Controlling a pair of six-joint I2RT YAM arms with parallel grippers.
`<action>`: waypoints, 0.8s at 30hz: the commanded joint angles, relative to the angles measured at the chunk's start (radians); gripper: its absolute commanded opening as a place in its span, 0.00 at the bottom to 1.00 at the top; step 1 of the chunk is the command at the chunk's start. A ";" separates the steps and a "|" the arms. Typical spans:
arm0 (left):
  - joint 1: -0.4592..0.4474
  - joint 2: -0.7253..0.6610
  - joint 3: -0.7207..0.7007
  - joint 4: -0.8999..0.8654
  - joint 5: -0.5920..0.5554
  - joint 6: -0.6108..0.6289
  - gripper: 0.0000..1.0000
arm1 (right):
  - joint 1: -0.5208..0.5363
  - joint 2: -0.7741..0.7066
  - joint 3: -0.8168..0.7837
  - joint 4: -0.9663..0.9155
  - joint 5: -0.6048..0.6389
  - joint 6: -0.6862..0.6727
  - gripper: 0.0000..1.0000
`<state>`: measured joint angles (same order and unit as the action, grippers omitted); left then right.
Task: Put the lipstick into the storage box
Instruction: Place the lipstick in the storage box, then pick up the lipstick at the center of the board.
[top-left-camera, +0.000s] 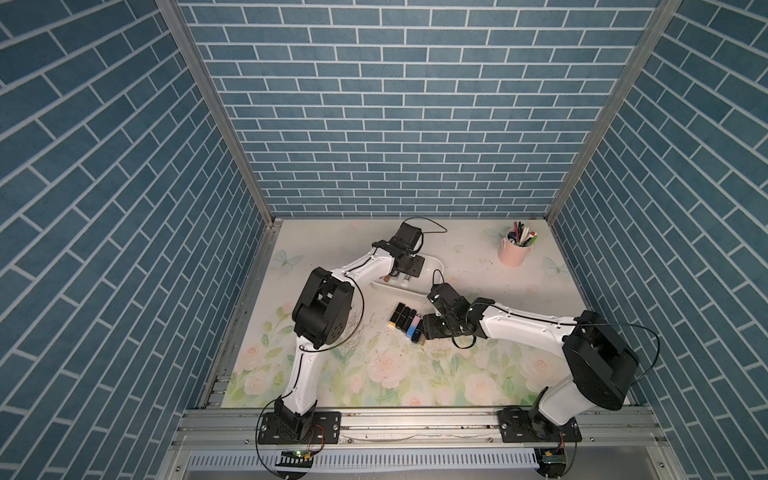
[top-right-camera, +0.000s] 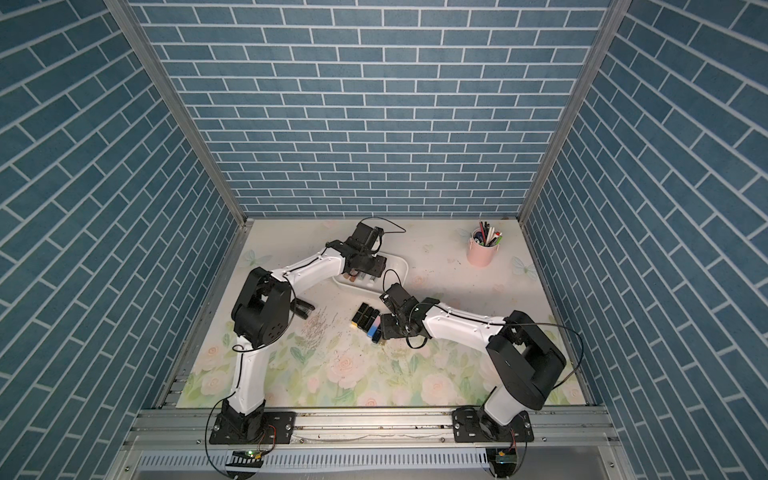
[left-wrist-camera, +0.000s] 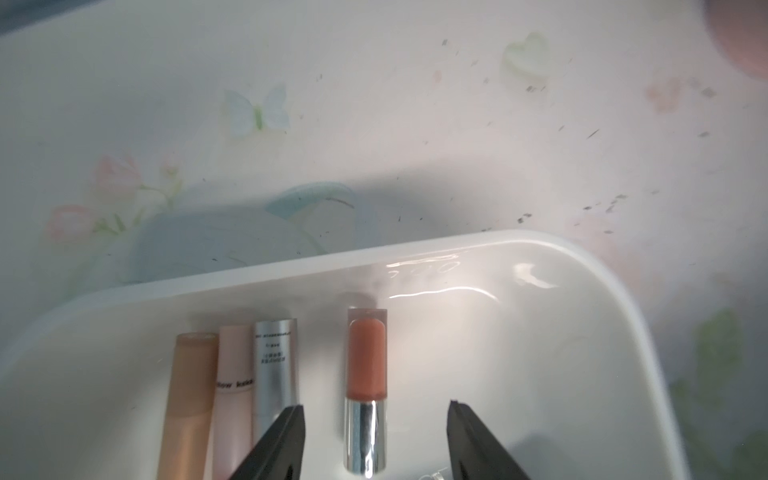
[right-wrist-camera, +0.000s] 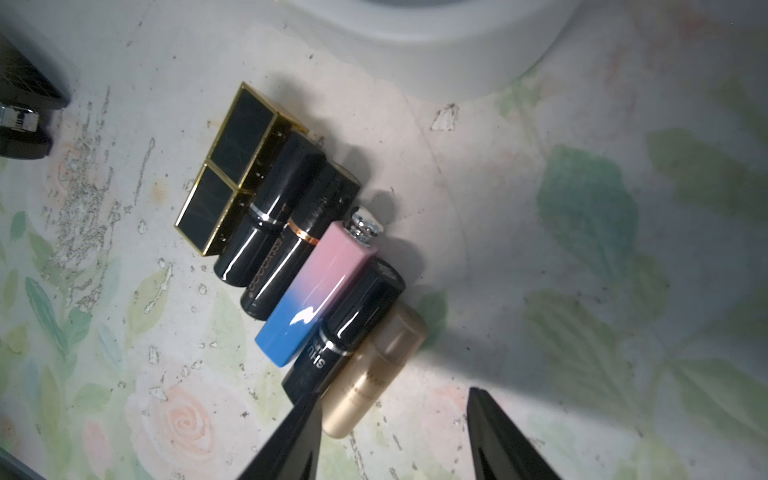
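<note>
The white storage box (left-wrist-camera: 457, 243) sits behind the table's middle, seen in both top views (top-left-camera: 432, 266) (top-right-camera: 401, 264). Inside lie a tan tube (left-wrist-camera: 191, 395), a pink tube (left-wrist-camera: 235, 374), a silver tube (left-wrist-camera: 275, 361) and an orange lipstick (left-wrist-camera: 368, 361) with a silver base. My left gripper (left-wrist-camera: 376, 409) hangs open over the box, its fingers either side of the orange lipstick without touching it. A row of several lipsticks (top-left-camera: 405, 322) lies on the mat in front of the box. My right gripper (right-wrist-camera: 392, 399) is open at the row's end, with one finger beside the gold lipstick (right-wrist-camera: 374, 374).
A pink pen cup (top-left-camera: 515, 251) full of pens stands at the back right. A dark object (top-right-camera: 305, 309) lies on the mat by the left arm's elbow. Next to the gold lipstick lie a black one (right-wrist-camera: 345, 332) and a pink-and-blue one (right-wrist-camera: 316, 291).
</note>
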<state>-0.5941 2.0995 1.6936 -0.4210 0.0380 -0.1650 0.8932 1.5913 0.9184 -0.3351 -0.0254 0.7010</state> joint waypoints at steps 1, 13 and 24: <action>-0.004 -0.117 -0.043 0.035 0.047 -0.029 0.62 | 0.019 0.028 0.037 -0.046 0.025 0.028 0.58; -0.004 -0.384 -0.258 0.062 0.071 -0.067 0.65 | 0.056 0.084 0.071 -0.092 0.057 0.024 0.51; -0.004 -0.514 -0.374 0.060 0.071 -0.088 0.67 | 0.058 0.117 0.082 -0.083 0.054 0.014 0.48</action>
<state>-0.5941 1.6161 1.3506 -0.3607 0.1070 -0.2428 0.9447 1.6852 0.9794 -0.3889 0.0113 0.7101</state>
